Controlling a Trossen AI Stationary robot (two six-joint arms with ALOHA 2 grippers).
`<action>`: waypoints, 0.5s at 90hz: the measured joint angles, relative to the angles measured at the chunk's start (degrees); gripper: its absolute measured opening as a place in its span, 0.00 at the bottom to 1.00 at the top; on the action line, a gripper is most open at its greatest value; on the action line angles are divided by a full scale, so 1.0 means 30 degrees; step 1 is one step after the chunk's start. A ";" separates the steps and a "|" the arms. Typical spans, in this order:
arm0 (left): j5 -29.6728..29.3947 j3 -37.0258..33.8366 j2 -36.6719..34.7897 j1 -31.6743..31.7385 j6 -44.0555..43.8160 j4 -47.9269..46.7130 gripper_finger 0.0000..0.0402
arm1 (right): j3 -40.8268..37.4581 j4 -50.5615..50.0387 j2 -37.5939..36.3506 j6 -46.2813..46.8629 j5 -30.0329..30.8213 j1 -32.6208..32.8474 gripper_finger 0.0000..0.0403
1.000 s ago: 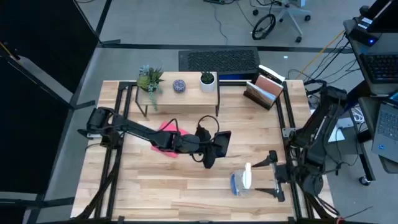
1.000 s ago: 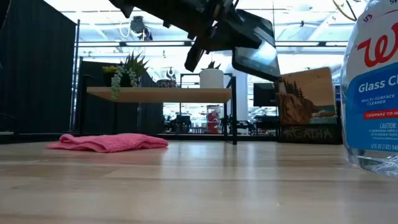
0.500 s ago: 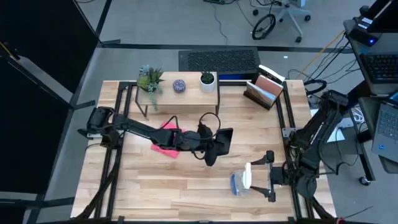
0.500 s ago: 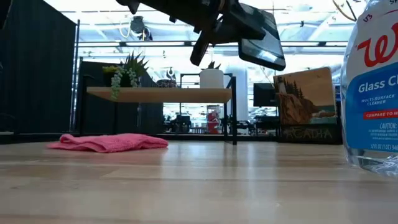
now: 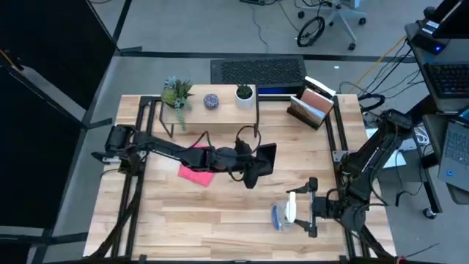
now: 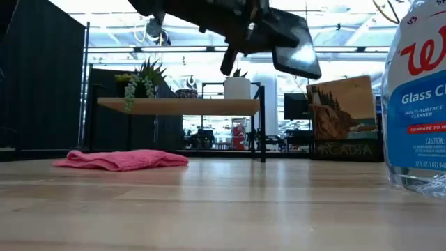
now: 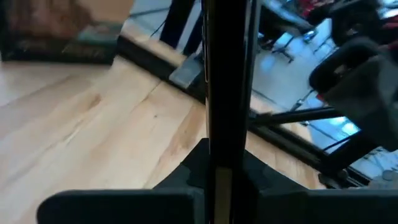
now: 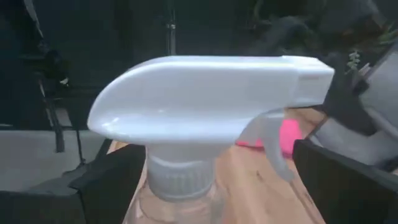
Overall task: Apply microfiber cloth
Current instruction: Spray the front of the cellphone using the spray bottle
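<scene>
The left claw (image 5: 253, 163) is clamped on a black flat smartphone (image 5: 264, 159), held up above the middle of the wooden bench (image 5: 220, 220). The bright pink microfiber cloth (image 5: 196, 171) lies crumpled on the bench, left of centre, under that arm. The right claw (image 5: 302, 207), fingers spread, straddles the white trigger head of a clear spray bottle (image 5: 283, 213) near the front right corner.

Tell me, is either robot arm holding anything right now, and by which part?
The left end effector holds the black smartphone by one edge, lifted above the table. The right end effector is open around the spray bottle, not gripping.
</scene>
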 joint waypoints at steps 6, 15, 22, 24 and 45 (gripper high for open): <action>0.0273 0.0022 0.0093 0.0140 0.0758 0.0933 0.04 | 0.0000 0.0002 0.0000 0.0013 -0.0022 0.0000 0.97; 0.1000 0.0101 0.0508 0.0260 0.2020 0.2166 0.04 | 0.0000 -0.0028 0.0000 0.0028 -0.0015 0.0000 0.97; 0.1241 0.0666 0.0968 0.0299 0.2872 0.2147 0.04 | 0.0000 -0.0028 0.0000 0.0037 -0.0019 0.0000 0.97; 0.1290 0.0844 0.1139 0.0299 0.3051 0.2090 0.04 | 0.0000 -0.0026 0.0000 0.0042 -0.0013 -0.0004 0.97; 0.2139 0.3758 0.3458 0.0263 0.4540 0.1769 0.04 | 0.0000 -0.0157 0.0000 0.0049 -0.0029 -0.0007 0.97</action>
